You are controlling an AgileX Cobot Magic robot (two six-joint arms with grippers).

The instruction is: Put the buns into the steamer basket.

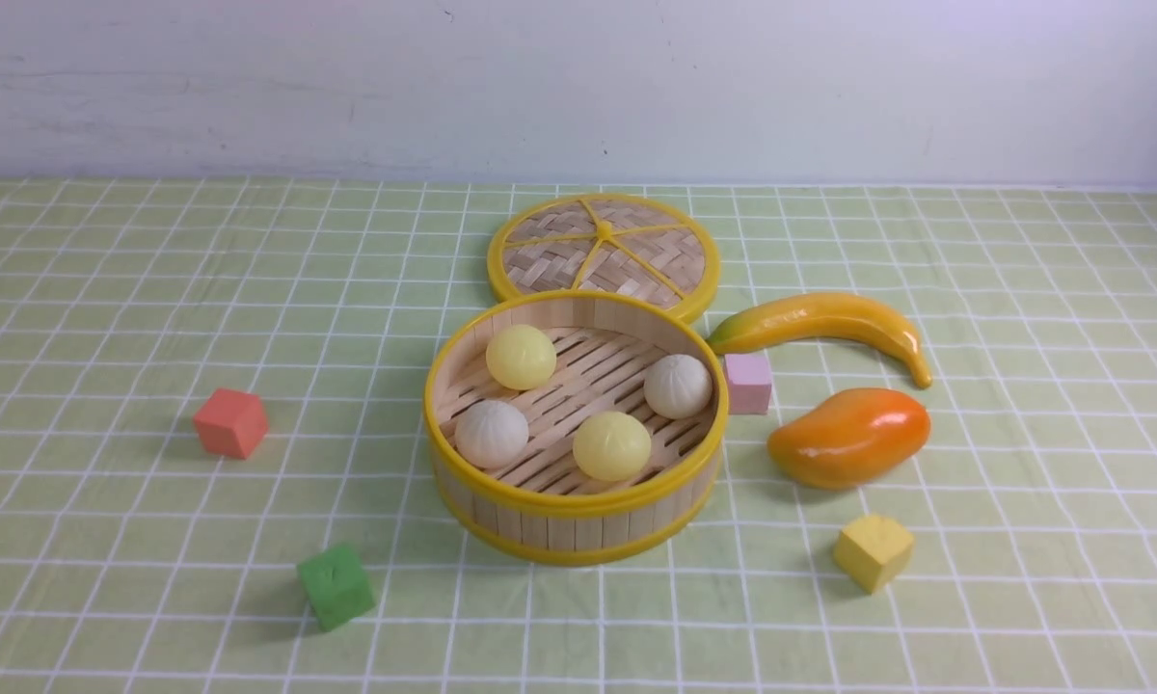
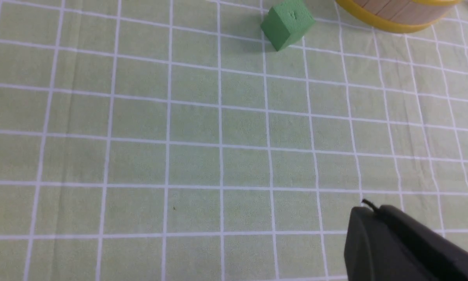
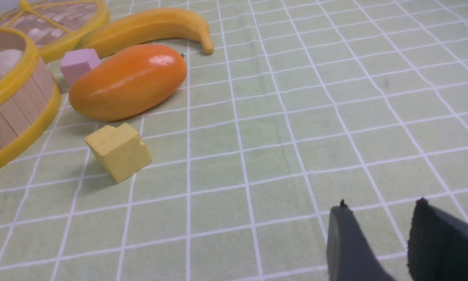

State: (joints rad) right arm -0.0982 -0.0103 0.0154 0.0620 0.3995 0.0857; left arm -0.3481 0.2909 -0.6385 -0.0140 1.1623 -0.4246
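All four buns [image 1: 612, 445] sat inside the steamer basket [image 1: 578, 525] at the middle of the tabletop [image 1: 106, 540], with the woven lid [image 1: 603, 253] just beyond it. The pink cube [image 1: 748, 383], banana [image 1: 824, 323], mango [image 1: 848, 437] and yellow cube [image 1: 873, 551] crowded its right side, the red cube [image 1: 231, 422] and green cube [image 1: 336, 586] lay left. My right jaws [image 3: 378, 218] stood slightly apart over bare cloth; my left jaws [image 2: 374, 212] showed one dark finger, shut on nothing.

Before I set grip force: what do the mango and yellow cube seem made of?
The mango looks like hard glossy plastic, judging by its sharp white highlights. The yellow cube looks like matte foam or soft painted wood: dull, grainy faces and nicked edges. Neither is certain.
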